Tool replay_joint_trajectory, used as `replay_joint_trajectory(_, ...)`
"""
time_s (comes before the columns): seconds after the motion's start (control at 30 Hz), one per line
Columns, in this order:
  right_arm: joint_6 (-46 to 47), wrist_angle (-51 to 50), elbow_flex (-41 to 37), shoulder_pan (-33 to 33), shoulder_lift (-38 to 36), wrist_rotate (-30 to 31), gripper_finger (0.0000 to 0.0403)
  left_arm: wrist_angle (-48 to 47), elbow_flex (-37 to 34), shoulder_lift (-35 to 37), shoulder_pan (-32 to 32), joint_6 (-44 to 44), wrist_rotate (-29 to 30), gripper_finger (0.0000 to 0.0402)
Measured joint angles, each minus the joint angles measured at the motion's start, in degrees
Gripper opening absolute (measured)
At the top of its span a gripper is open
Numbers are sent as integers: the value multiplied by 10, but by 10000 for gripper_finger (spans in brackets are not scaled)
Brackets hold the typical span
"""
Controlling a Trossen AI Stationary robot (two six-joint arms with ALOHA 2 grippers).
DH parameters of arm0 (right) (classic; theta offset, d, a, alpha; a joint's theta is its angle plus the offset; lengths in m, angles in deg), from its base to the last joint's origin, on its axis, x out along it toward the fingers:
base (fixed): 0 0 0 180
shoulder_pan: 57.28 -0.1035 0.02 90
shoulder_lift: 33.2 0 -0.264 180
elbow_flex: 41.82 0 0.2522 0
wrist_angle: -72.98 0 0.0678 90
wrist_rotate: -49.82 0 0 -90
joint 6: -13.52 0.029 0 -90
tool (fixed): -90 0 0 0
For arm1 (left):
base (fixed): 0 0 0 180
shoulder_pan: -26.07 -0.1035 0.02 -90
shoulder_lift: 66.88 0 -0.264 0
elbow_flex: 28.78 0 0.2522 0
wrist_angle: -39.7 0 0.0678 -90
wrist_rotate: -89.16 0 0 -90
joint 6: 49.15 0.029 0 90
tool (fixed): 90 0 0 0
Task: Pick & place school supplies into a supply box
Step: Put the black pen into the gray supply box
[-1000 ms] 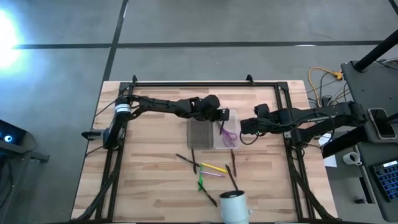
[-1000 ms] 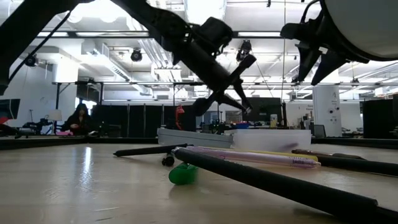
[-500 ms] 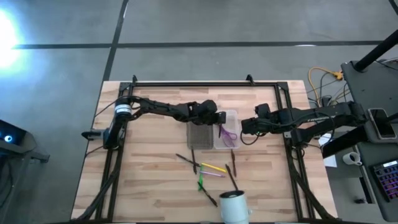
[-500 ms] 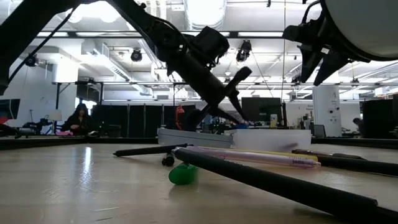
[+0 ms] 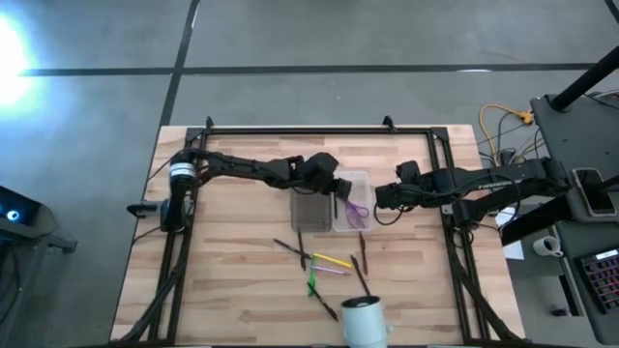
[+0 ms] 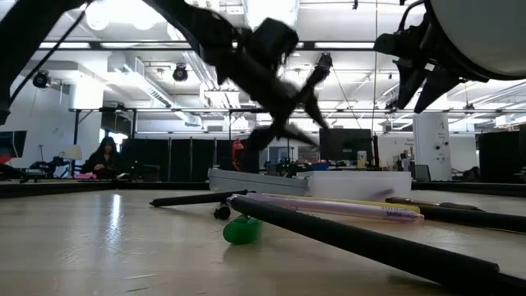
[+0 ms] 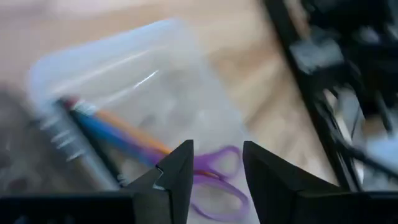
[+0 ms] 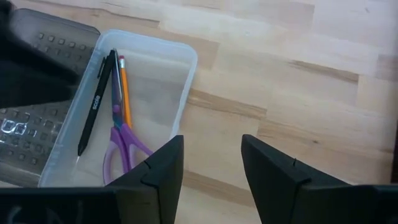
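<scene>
The supply box lies open at the table's middle: its grey mesh half [image 5: 311, 206] and its translucent half [image 5: 354, 182]. In the translucent half lie purple-handled scissors [image 8: 124, 146], a black pen [image 8: 96, 102] and an orange pencil [image 8: 124, 87]. My left gripper [image 5: 338, 188] hovers open and empty over the box, and its own view [image 7: 217, 168] shows the scissors [image 7: 217, 186] below. My right gripper [image 5: 379, 197] is open and empty just right of the box. Yellow [image 5: 334, 260], pink and green [image 5: 313, 287] markers and dark pens [image 5: 290, 248] lie on the table nearer the front edge.
A white cylindrical cup [image 5: 363, 321] stands at the table's near edge. A black metal frame [image 5: 319, 130] runs along the far and side edges. Bare wood lies left of the box and at the near left.
My left gripper has drawn back a little toward the table's left over the box and has risen slightly, opening. My right gripper has kept still.
</scene>
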Motion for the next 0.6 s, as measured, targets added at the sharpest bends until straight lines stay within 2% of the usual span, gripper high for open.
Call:
replay_joint_trajectory(0.13,-42,2,0,0,0,-2,155,-52,0,57,24,188,-1,124)
replay_joint_trajectory(0.23,-80,5,0,0,0,-3,155,-129,0,96,42,269,0,124)
replay_joint_trajectory(0.43,-147,6,0,0,0,-4,155,-248,0,147,52,285,1,124)
replay_joint_trajectory(0.6,-132,5,0,0,0,-2,151,-287,-12,170,51,261,38,124)
